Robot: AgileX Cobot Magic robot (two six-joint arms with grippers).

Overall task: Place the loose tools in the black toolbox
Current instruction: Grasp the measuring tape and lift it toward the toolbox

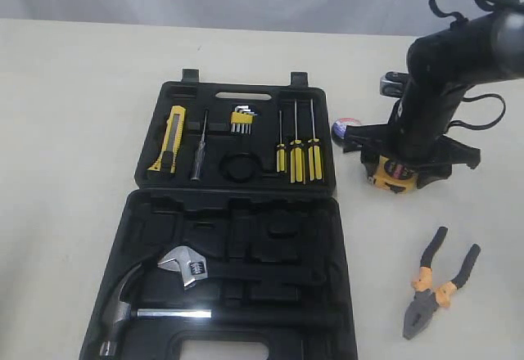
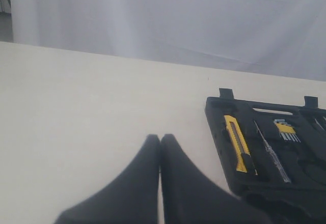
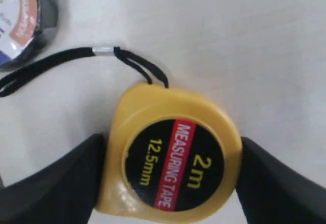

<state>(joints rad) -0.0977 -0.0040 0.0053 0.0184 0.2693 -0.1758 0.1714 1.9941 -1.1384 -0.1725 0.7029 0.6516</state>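
The black toolbox (image 1: 270,245) lies open on the table, with the yellow-black utility knife (image 1: 169,137) (image 2: 238,143) seated in its far half. To its right, the round yellow tape measure (image 1: 391,172) (image 3: 173,158) rests on the table. My right gripper (image 1: 396,168) (image 3: 172,143) comes down over it, a finger against each side. The small black tape roll (image 1: 347,125) (image 3: 25,20) lies just beyond it. The black-orange pliers (image 1: 438,282) lie nearer the front right. My left gripper (image 2: 160,138) is shut and empty over bare table left of the toolbox.
A steel hammer (image 1: 131,303) and an adjustable wrench (image 1: 187,266) sit in the toolbox's near half. Yellow-handled screwdrivers (image 1: 296,151) and hex keys (image 1: 241,119) sit in the far half. The tape measure's black lanyard (image 3: 76,56) trails toward the tape roll.
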